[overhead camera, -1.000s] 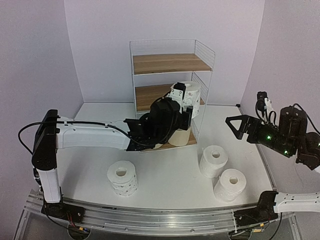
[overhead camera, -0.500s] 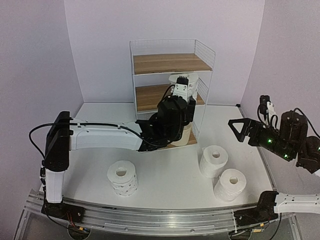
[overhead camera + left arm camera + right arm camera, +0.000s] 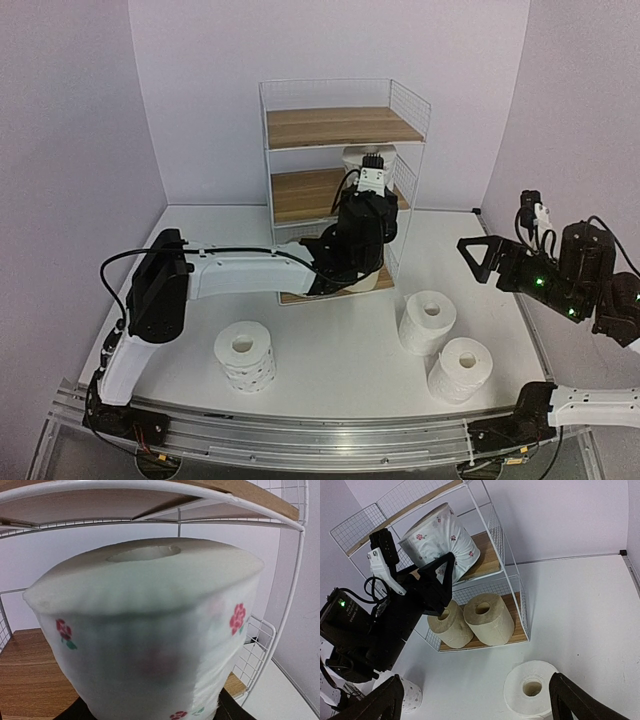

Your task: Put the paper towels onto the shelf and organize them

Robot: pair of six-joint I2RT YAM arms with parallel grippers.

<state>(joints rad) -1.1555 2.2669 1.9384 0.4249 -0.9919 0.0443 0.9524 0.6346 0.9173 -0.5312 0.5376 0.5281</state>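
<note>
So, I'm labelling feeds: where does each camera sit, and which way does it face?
Top external: above, behind the bases, facing the shelf; both arms show.
Left wrist: at the middle tier, facing the flowered roll; fingers barely show.
Right wrist: raised at right, looking down at the shelf; fingers show.
Both wrist views share that roll.

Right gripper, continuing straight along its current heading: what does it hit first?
Probably the plain white roll on the table, lying ahead between the right gripper's open fingers; depth is unclear.

The shelf (image 3: pixel 411 104) is thin white wire with matt brown wooden boards (image 3: pixel 340 127); the flower-printed roll (image 3: pixel 150 630) is soft matt paper.
</note>
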